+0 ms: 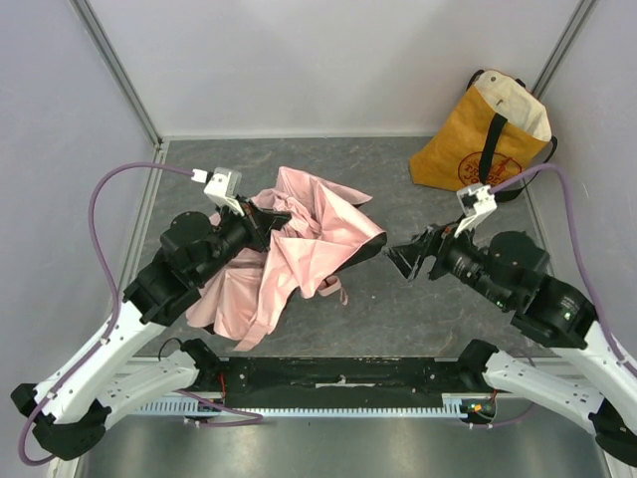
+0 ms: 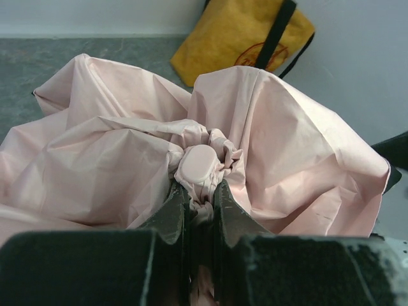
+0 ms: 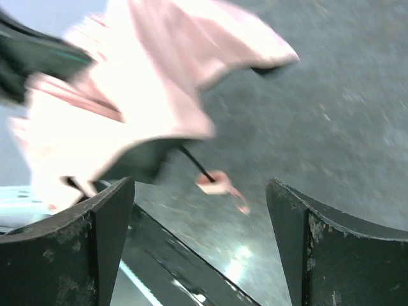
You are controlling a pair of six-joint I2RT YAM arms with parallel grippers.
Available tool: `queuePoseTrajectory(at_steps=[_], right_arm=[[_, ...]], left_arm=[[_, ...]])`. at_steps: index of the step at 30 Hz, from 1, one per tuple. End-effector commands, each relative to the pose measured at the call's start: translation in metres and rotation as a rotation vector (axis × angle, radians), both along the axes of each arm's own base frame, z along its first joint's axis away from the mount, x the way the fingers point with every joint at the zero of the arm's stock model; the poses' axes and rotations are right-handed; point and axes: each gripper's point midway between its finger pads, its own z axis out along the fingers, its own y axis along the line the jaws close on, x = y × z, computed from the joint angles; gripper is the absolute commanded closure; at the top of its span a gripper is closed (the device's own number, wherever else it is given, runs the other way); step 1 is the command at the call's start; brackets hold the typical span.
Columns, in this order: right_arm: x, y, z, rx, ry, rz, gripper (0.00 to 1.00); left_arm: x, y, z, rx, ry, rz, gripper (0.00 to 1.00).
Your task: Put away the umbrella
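The pale pink umbrella (image 1: 309,244) is held up half-collapsed over the grey table, left of centre. My left gripper (image 1: 271,223) is shut on the bunched fabric just below the umbrella's round pink top cap (image 2: 197,162), with crumpled canopy (image 2: 95,159) spread around the jaws. The thin black shaft (image 3: 194,162) runs from under the canopy to the small pink handle (image 1: 333,289), which rests on the table with its strap. My right gripper (image 1: 403,257) is open and empty, just right of the canopy's edge. In the right wrist view the gripper (image 3: 201,182) faces the handle (image 3: 217,183), which lies beyond the fingers.
A yellow tote bag (image 1: 483,134) with black straps leans against the back right wall and also shows in the left wrist view (image 2: 242,38). A black rail (image 1: 338,378) runs along the near table edge between the arm bases. Walls enclose the table on three sides.
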Motion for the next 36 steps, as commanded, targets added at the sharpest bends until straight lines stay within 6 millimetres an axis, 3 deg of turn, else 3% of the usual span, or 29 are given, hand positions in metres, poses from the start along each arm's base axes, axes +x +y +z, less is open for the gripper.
queuePoseTrajectory(at_steps=[1,5,6,10,13,17,19,21,28,32,36], right_arm=[[-0.013,0.034,0.064,0.097,-0.073,0.192,0.1],[-0.022,0.072,0.101,0.195,-0.12,0.37,0.11],[-0.022,0.083,0.102,0.204,-0.116,0.407,0.11],[0.002,0.125,0.071,0.115,-0.081,0.465,0.12],[0.02,0.143,0.052,0.074,-0.092,0.449,0.1],[0.028,0.146,0.024,0.011,-0.099,0.434,0.02],[0.026,0.15,0.004,-0.029,-0.104,0.465,0.02],[0.022,0.154,-0.004,-0.021,-0.125,0.499,0.02],[0.01,0.157,-0.015,-0.019,-0.185,0.552,0.02],[0.001,0.166,-0.005,0.052,-0.205,0.599,0.02],[0.005,0.162,-0.015,0.014,-0.208,0.573,0.17]], left_arm=[[0.014,0.013,0.009,-0.004,0.004,0.109,0.98],[0.024,0.015,-0.006,0.016,0.059,0.164,0.98],[0.026,0.014,-0.008,0.021,0.072,0.168,0.98],[0.026,0.005,-0.011,-0.001,0.111,0.144,0.98],[0.02,-0.006,-0.011,-0.026,0.13,0.084,0.98],[0.007,-0.016,-0.002,-0.076,0.13,-0.002,0.98],[0.002,-0.021,0.003,-0.107,0.131,-0.04,0.98],[-0.005,-0.03,0.006,-0.143,0.14,-0.096,0.98],[-0.033,-0.059,0.027,-0.275,0.115,-0.331,0.98],[-0.052,-0.076,0.037,-0.331,0.085,-0.497,0.98],[-0.073,-0.083,0.049,-0.35,0.029,-0.634,0.98]])
